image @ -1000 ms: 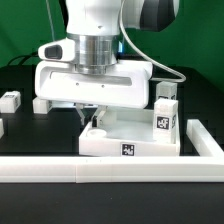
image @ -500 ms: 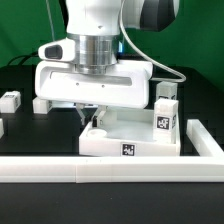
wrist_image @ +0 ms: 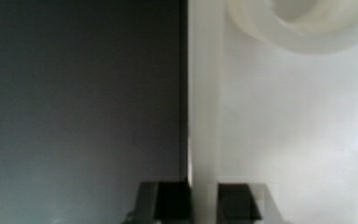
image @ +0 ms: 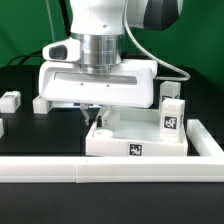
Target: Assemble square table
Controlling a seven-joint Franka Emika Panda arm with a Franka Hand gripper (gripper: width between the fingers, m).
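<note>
Jaws: narrow, pinched on the tabletop (image: 106,145) at its rim (wrist_image: 190,120), near the tabletop's left end, centre of frame. In the wrist view the thin white rim ran between both fingers (wrist_image: 160,203).
Tabletop: lower centre-right of the exterior view, on the black surface (image: 40,135), just behind the rail (image: 60,171).
Leg (image: 171,112): upright at the tabletop's right end, tag facing front.
Loose leg (image: 10,100): left edge of frame, well apart from the tabletop.

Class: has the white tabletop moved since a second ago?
Yes. The tabletop has shifted toward the exterior view's right, judged against the border rail, which stayed put.
</note>
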